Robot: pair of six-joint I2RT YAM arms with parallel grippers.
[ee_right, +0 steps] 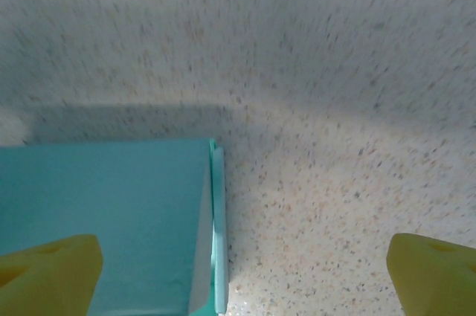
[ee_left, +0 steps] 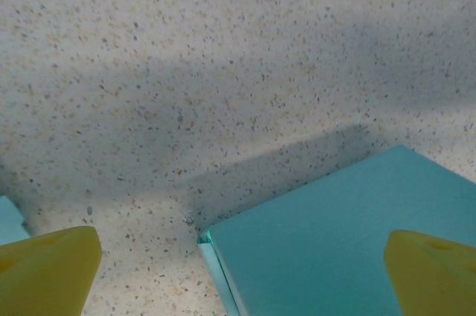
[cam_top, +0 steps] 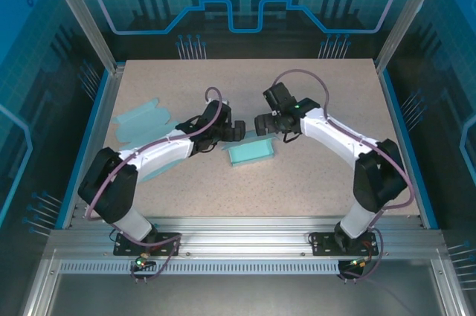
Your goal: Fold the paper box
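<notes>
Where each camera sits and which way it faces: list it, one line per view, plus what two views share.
Top external: above and behind the bases, looking down at the table; left arm and right arm flank the paper box.
Left wrist: on the left arm, close over a paper box corner; left jaws open.
Right wrist: on the right arm, over the paper box edge; right jaws open.
Shared: both wrist views show the paper box.

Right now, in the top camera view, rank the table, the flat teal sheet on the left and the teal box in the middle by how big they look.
Largest to smallest:
1. table, by far the largest
2. flat teal sheet
3. teal box, somewhat smaller than the sheet
</notes>
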